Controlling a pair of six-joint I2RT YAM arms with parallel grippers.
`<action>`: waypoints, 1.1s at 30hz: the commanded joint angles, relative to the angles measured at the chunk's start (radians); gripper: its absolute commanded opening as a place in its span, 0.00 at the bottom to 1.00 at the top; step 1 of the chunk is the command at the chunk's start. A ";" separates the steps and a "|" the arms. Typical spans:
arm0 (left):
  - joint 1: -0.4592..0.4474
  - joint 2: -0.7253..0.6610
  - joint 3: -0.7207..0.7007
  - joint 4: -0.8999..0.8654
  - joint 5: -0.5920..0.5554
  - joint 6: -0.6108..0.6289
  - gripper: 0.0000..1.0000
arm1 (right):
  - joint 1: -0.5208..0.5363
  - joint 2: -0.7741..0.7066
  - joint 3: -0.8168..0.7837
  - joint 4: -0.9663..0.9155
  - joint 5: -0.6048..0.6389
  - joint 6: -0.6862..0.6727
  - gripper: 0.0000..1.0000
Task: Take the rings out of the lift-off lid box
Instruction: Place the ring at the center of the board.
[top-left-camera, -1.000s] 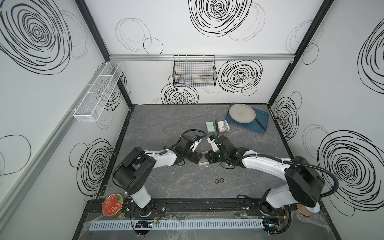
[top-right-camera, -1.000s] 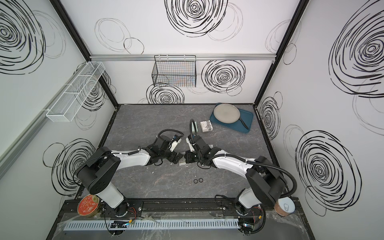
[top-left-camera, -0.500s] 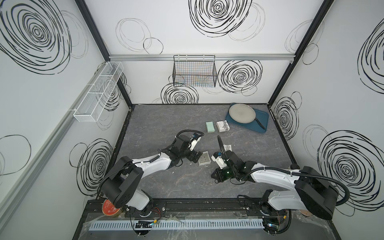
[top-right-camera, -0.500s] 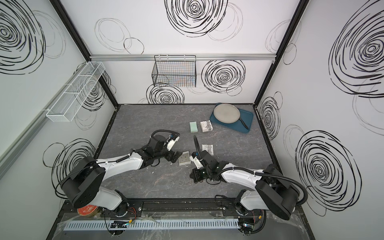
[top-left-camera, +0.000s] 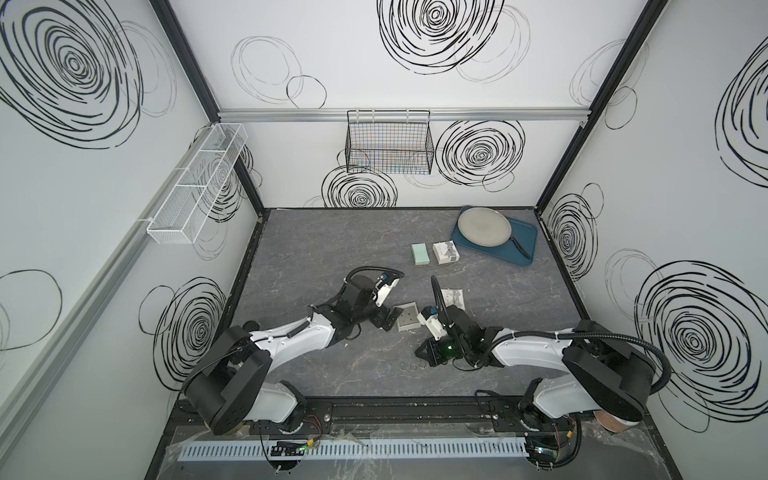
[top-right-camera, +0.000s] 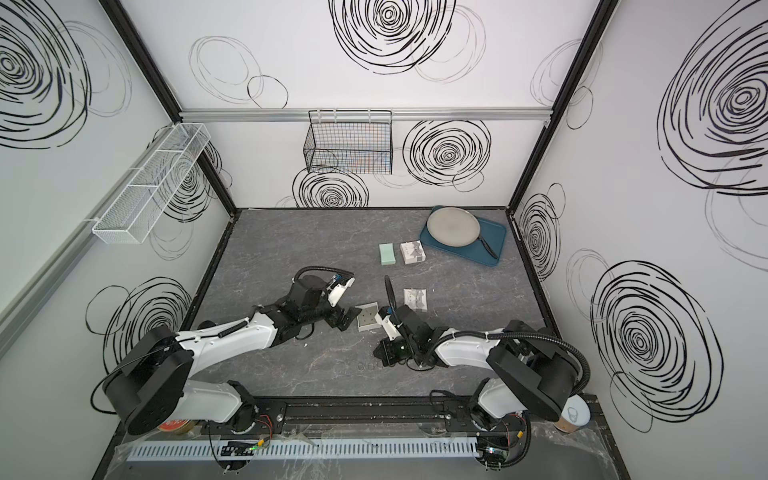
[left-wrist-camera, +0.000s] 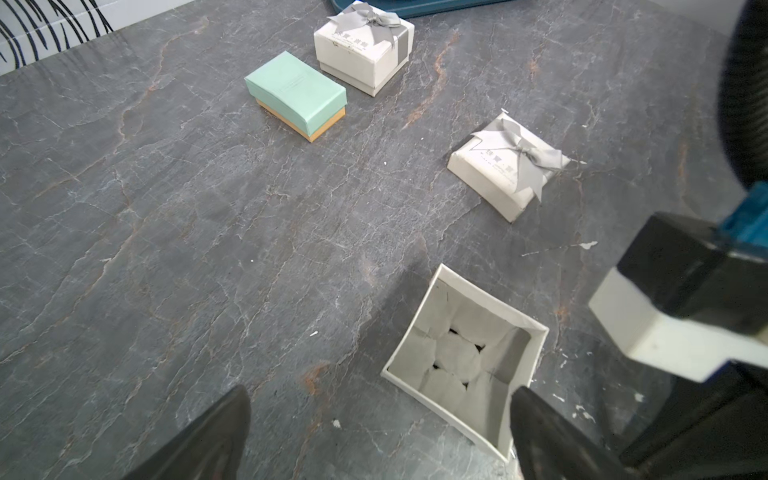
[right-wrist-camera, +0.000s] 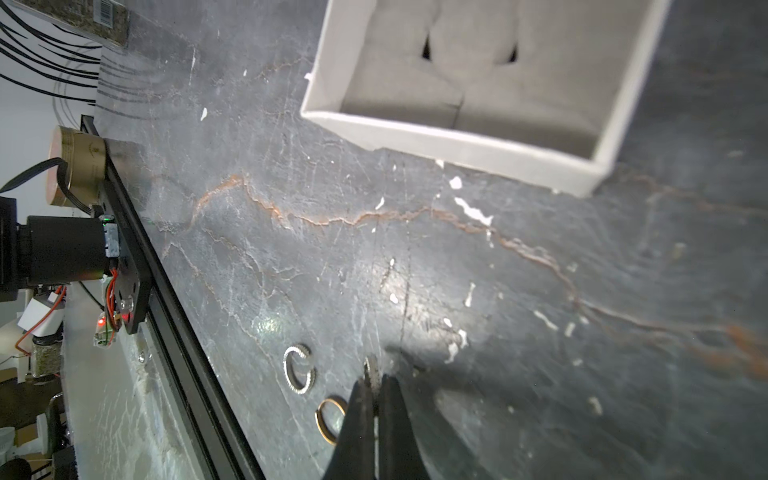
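The lift-off lid box (top-left-camera: 407, 316) (top-right-camera: 368, 316) stands open mid-table, and no ring shows on its grey padding (left-wrist-camera: 457, 361) (right-wrist-camera: 469, 83). Its bow-tied lid (top-left-camera: 452, 296) (left-wrist-camera: 505, 166) lies just behind it. My left gripper (top-left-camera: 386, 322) (left-wrist-camera: 380, 415) is open beside the box's left wall, holding nothing. Nearer the front, my right gripper (top-left-camera: 420, 354) (right-wrist-camera: 372, 384) is shut on a silvery ring (right-wrist-camera: 370, 370), held edge-on low over the table. Two rings lie beside it: a textured silver one (right-wrist-camera: 299, 370) and a thin gold-toned one (right-wrist-camera: 330, 419). In both top views they are tiny circles (top-left-camera: 409, 366) (top-right-camera: 365, 366).
A mint box (top-left-camera: 419, 253) (left-wrist-camera: 296, 93) and a white bow box (top-left-camera: 445, 252) (left-wrist-camera: 363, 45) stand further back. At the back right, a blue tray (top-left-camera: 521, 245) carries a grey pan (top-left-camera: 484, 226). The front rail (right-wrist-camera: 166, 291) runs close to the loose rings.
My right gripper has left the box and come toward the front edge with the ring, down beside the loose rings. The left arm has drawn back slightly, still open.
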 joint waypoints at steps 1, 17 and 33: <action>-0.007 -0.016 -0.006 0.026 -0.007 0.014 1.00 | -0.002 0.036 0.000 0.009 0.012 0.015 0.01; 0.001 -0.058 -0.004 -0.014 -0.074 0.003 1.00 | -0.038 -0.033 0.043 -0.126 0.077 -0.039 0.29; 0.001 -0.119 -0.032 -0.122 -0.169 -0.163 1.00 | -0.307 -0.272 0.295 -0.489 0.402 -0.101 1.00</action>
